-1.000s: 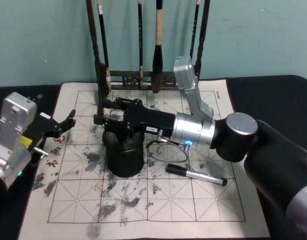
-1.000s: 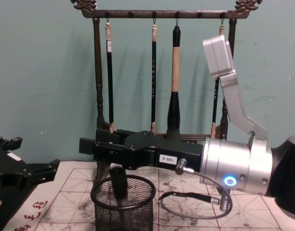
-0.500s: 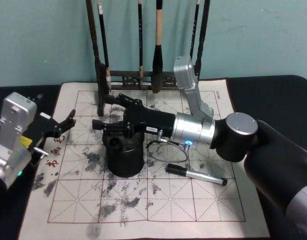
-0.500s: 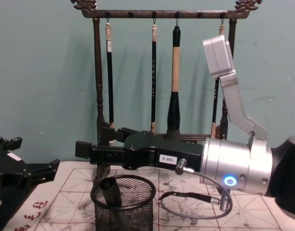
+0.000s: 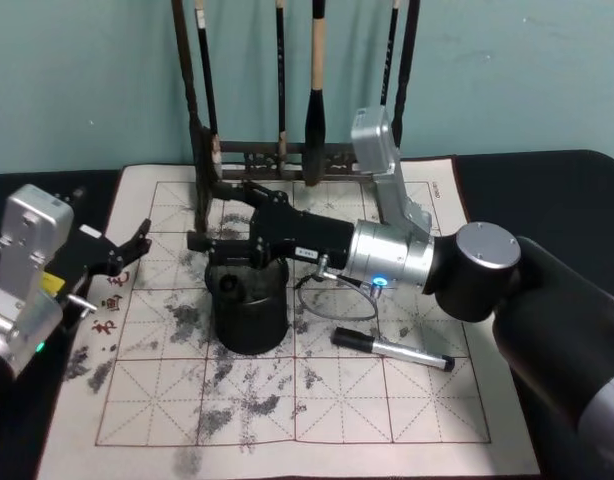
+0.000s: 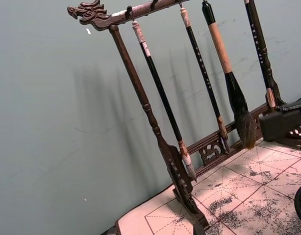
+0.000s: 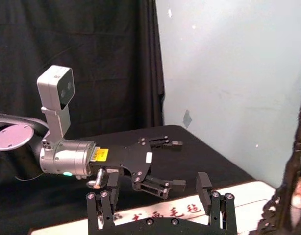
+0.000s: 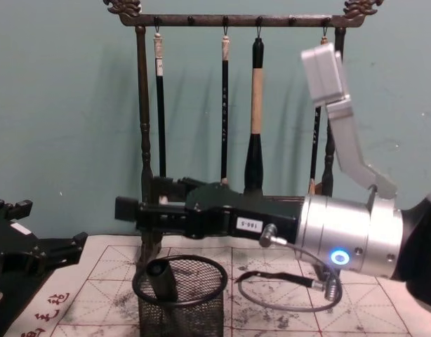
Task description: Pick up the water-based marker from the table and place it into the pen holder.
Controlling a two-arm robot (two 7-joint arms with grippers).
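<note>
Right gripper (image 5: 209, 215), fingers spread and empty, hovers just above the pen holder (image 5: 249, 320) rim; marker (image 8: 161, 279) stands inside. Left gripper (image 5: 137, 245), fingers apart, sits at the table (image 5: 337, 410) left edge.

Even indoor light — soft shadows on the wall (image 8: 61, 105)

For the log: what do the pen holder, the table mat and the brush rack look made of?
Pen holder: black wire mesh, probably painted metal; its wall is see-through. Table mat: white, matte, felt-like cloth; grey ink stains have soaked in. Brush rack: dark carved wood, going by its turned posts and dragon finial. The right gripper hangs open above the holder.
</note>
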